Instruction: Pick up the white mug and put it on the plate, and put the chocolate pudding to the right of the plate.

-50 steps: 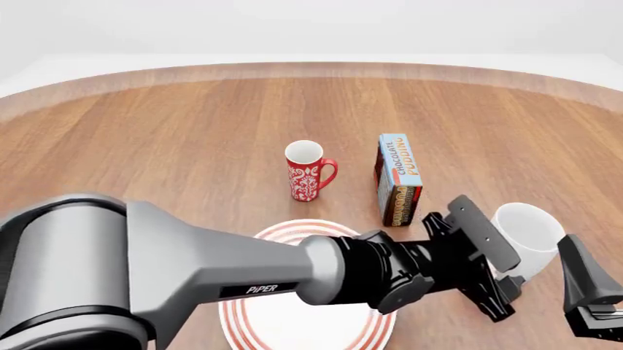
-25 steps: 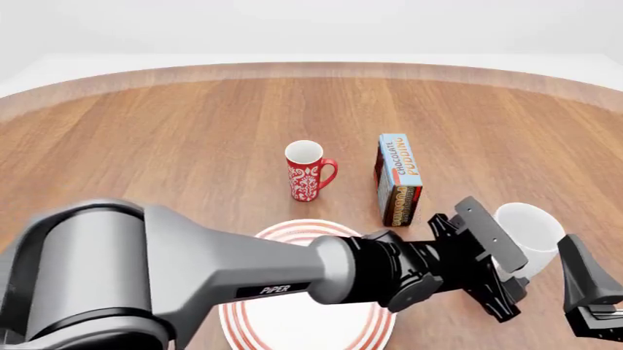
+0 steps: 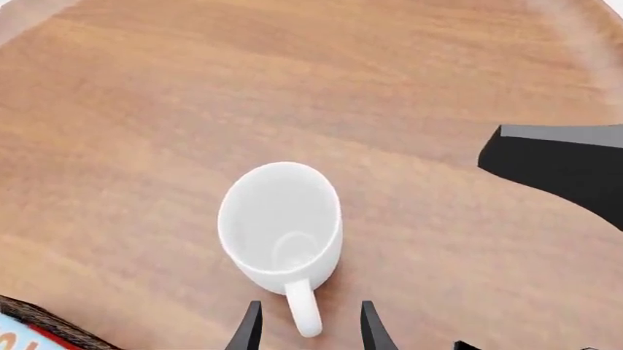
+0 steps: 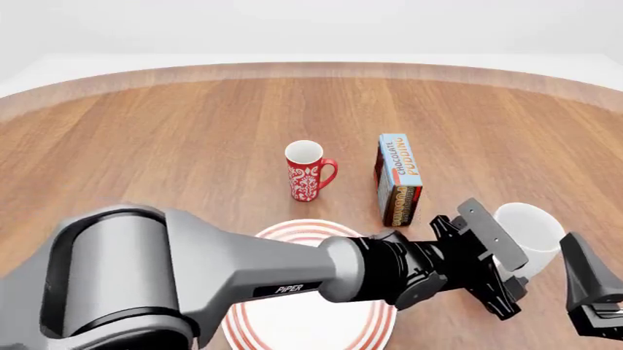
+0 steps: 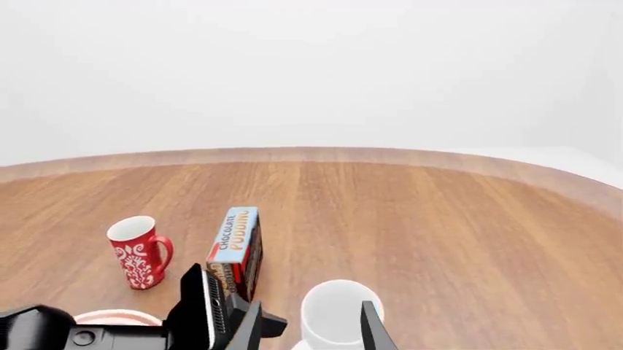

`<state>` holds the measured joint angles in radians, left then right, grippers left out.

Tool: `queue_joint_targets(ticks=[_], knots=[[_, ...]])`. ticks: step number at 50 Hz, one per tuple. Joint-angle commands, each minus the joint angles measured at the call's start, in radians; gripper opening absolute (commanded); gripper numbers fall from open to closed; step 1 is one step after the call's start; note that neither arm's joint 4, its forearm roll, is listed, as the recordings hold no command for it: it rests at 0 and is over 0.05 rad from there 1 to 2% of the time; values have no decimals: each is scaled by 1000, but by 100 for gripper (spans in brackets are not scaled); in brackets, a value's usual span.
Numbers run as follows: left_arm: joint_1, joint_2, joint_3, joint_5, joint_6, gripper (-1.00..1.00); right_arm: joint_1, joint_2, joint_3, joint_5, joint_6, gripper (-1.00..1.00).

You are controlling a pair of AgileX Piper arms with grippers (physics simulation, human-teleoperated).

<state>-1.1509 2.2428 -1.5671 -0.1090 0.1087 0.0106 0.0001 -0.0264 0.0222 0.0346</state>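
White mug [image 3: 280,226] handle between left tool [image 3: 309,329] fingers

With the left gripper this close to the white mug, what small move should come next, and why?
Probably close the left gripper on the handle. In the left wrist view the white mug stands upright on the table, its handle lying between the two open fingers, which do not yet seem to pinch it.

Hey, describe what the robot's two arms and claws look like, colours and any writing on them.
The left arm has bulky, rounded grey links with "PIPER" in white on a dark band, then a black wrist. Its left claw is black, with flat, slab-like fingers. Of the right arm only the black, angular right claw shows. No cables are visible.
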Motion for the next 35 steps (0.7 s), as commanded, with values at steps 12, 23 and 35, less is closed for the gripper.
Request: queue_joint_targets(ticks=[12,23,35], knots=[[10,56,-52,13,-17,100,-1,0,12,-9,6,100],[10,76,-58,8,-29,100,-2,4,20,-20,5,100],[6,90,-59,-2,-57,100,-2,49,23,-68,5,100]])
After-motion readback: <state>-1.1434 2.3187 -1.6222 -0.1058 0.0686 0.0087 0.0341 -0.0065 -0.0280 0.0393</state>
